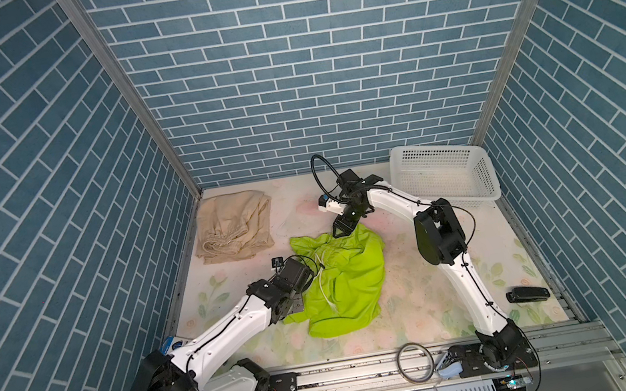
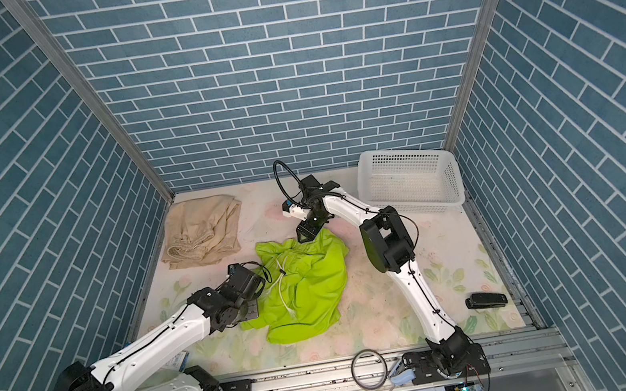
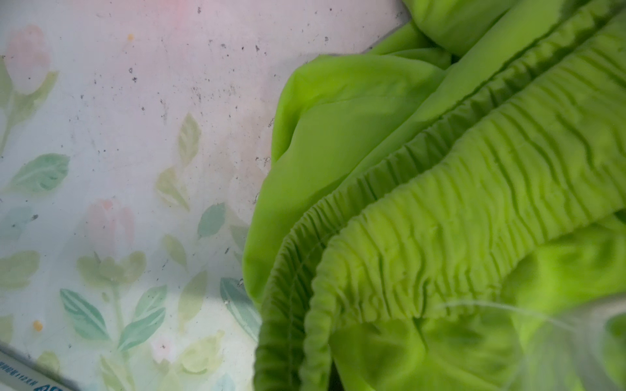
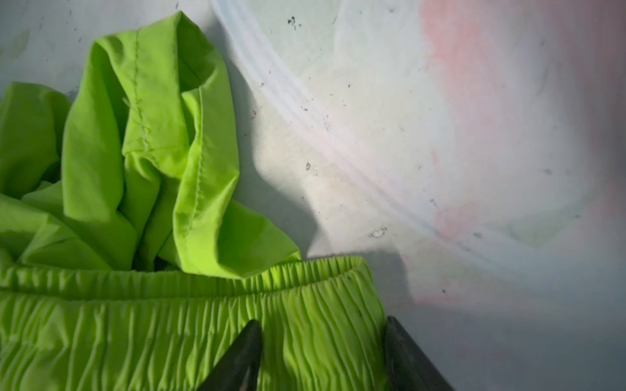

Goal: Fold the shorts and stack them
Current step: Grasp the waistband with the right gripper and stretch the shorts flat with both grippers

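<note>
Green shorts (image 1: 343,280): right fingers (image 4: 244,355) apart astride waistband (image 4: 169,304), arm bent down; left fingers closed.

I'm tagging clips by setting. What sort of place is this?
Probably a robot test cell, not a home: brick-print panel walls, an aluminium rail carrying the left arm and right arm, and a floral table cover.

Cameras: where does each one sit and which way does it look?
Top views: side by side, high above the arm bases, looking down on the table; left arm and right arm show.
Left wrist: on the left arm, close over the green shorts, at the waistband; no fingers clearly show.
Right wrist: on the right arm, looking past the right gripper, jaws apart, at the waistband.
Shared: all show the green shorts.
</note>
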Robot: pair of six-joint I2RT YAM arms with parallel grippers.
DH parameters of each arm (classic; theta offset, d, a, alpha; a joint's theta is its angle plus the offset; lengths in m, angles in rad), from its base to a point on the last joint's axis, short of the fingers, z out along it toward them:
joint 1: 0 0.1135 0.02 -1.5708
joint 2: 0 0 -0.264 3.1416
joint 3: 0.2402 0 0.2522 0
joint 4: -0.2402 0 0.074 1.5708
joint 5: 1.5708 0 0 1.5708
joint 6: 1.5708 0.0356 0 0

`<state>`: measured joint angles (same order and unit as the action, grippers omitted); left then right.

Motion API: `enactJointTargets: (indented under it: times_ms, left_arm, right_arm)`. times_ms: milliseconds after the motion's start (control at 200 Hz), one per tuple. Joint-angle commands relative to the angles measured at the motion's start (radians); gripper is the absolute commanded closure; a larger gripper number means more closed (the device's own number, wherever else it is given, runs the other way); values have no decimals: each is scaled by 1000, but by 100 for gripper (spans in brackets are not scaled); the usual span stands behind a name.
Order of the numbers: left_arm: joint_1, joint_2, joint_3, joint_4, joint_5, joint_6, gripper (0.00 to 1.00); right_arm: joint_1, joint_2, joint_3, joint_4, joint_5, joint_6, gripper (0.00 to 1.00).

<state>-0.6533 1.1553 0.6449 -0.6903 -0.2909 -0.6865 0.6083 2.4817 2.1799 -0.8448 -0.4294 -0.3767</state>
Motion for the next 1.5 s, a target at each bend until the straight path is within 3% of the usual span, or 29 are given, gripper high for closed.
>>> enactJointTargets:
  times_ms: [0,135,300,610,825,950,1035,1225,1350,1495]
  left_arm:
    - [15,-21,-3,-47,-21,11,100]
    - [20,-27,20,-75,-36,22,100]
    - [21,-39,88,-105,-62,63,100]
    - [39,-60,317,-178,-150,233,100]
    - [47,-62,480,-193,-219,375,100]
    - [96,-72,602,-169,-201,505,100]
    - [117,-68,717,-138,-141,613,100]
    - [118,35,1121,-224,-84,740,100]
    - [117,95,1360,-368,-15,761,100]
    - [117,133,1590,-564,-36,699,100]
  right_arm:
    - [-4,11,6,-45,19,-33,58]
    - [-5,0,18,-62,29,-12,100]
    - [-7,-122,-36,7,48,46,100]
    - [-73,-493,-329,334,50,244,100]
    - [-187,-733,-560,588,-55,440,100]
    - [-261,-839,-626,695,-125,530,100]
    - [-274,-890,-625,697,-102,531,100]
    - [-269,-993,-545,627,-83,538,100]
    - [-269,-1097,-487,537,-75,541,100]
    - [-262,-1177,-371,339,-86,527,100]
